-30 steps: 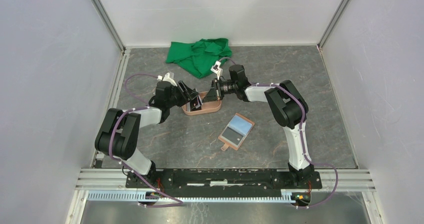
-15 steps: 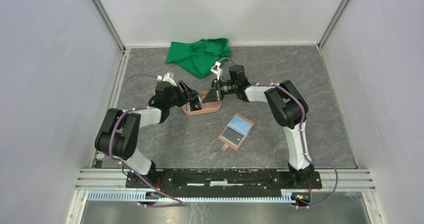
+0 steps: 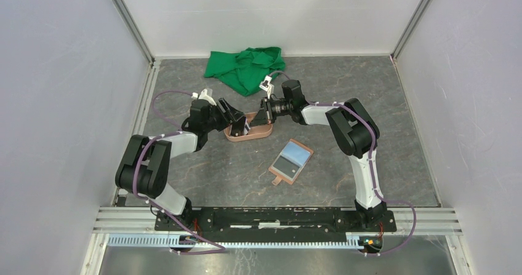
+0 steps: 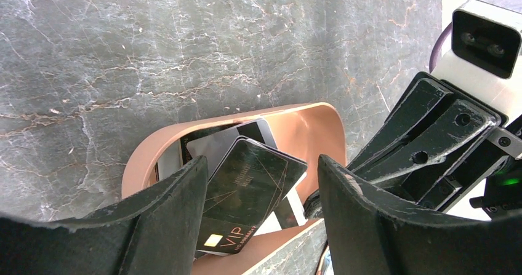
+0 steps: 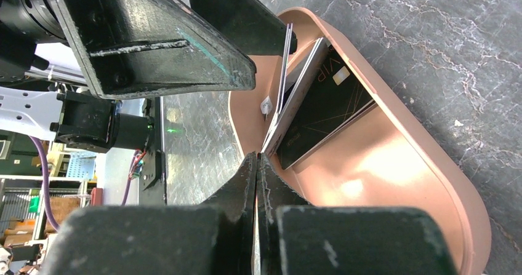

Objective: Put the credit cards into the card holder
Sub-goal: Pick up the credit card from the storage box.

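The left tool (image 4: 260, 163) has spread wider above the thin dark credit cards (image 4: 249, 195) in the salmon-pink oval tray (image 4: 314, 124), so a pick seems near. The right tool (image 5: 256, 164) stays pressed together. The tan-brown leather card holder (image 3: 291, 162) waits nearer, to the right.

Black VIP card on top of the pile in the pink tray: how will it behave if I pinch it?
The black VIP card looks thin and stiff, so it is probably light and hard to pinch while lying flat. Its glossy face would likely slide over the grey card beneath.
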Controlling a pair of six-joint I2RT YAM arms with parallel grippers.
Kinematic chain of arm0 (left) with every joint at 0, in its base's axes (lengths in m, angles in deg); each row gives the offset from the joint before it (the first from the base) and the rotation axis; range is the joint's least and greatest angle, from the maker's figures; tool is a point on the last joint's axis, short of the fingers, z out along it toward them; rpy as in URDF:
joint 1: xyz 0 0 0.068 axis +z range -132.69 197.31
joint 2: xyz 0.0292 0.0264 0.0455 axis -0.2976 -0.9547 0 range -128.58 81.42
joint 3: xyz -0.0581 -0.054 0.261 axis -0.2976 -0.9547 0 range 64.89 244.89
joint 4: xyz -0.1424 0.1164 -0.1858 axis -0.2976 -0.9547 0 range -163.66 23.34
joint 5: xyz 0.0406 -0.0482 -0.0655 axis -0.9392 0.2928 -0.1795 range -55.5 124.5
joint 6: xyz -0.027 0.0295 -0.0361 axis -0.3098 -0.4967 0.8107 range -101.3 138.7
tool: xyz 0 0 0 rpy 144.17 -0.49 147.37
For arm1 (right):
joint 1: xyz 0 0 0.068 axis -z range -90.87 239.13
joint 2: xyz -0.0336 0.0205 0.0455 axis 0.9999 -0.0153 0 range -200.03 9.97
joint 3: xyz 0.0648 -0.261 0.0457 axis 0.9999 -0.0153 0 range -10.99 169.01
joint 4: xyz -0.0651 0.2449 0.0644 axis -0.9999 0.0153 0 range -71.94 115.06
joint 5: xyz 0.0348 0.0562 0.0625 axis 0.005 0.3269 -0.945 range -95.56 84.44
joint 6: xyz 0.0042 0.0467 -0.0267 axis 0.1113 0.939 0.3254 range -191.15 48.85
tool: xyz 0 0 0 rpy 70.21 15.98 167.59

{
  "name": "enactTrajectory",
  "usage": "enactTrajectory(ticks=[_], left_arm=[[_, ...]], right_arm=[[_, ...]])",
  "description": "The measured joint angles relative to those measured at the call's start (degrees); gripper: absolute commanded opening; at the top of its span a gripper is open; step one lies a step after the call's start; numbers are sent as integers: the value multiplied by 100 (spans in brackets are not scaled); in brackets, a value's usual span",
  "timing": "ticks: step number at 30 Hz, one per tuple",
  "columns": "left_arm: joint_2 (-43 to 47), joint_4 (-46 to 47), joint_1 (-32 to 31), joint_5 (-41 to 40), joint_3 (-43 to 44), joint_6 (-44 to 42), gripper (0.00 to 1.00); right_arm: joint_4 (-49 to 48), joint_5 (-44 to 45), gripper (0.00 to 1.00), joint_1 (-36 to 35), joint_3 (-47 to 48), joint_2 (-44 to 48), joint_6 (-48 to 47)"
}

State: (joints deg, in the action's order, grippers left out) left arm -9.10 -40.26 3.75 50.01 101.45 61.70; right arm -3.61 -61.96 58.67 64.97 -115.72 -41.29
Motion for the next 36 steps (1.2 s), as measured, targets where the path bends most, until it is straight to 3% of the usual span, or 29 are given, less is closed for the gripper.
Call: enactTrajectory(ticks=[18, 33, 36], left_arm=[[433, -326, 0, -186, 0, -234, 73], [448, -166, 0, 284, -37, -234, 73], [448, -160, 0, 284, -42, -234, 73]], right_arm=[[190, 7, 0, 101, 0, 2, -177], [402, 2, 0, 170, 66, 48, -476], [807, 74, 22, 168, 326, 48, -826]])
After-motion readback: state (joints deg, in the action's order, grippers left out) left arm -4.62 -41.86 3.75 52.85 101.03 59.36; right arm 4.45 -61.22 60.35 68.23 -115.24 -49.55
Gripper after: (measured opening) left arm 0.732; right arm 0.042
